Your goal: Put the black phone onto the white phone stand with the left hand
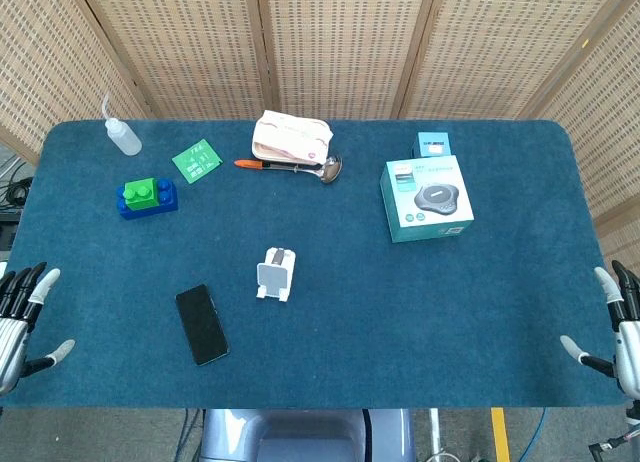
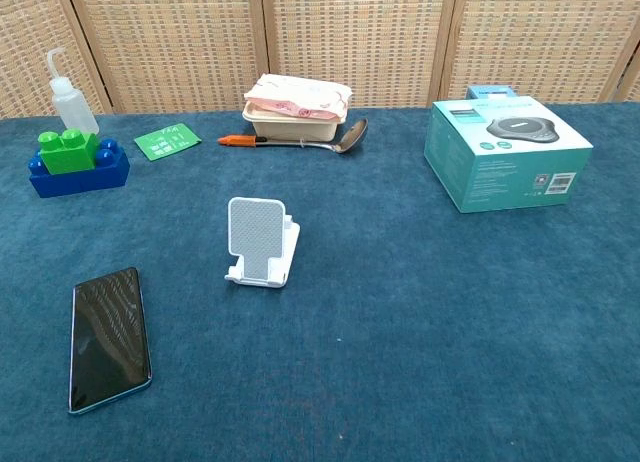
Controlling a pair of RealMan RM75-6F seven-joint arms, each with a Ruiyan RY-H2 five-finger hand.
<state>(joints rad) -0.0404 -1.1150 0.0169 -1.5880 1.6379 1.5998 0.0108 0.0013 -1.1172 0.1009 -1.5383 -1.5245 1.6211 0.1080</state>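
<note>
The black phone lies flat, screen up, on the blue table near the front left. Just to its right and a little further back stands the white phone stand, upright and bare. My left hand hovers at the table's left edge with its fingers apart, holding nothing, well to the left of the phone. At the right edge my right hand is likewise spread and holds nothing. Neither hand shows in the chest view.
At the back left are a squeeze bottle, a blue and green brick block and a green card. A food box with an orange-handled ladle sits at the back middle. A teal carton stands right.
</note>
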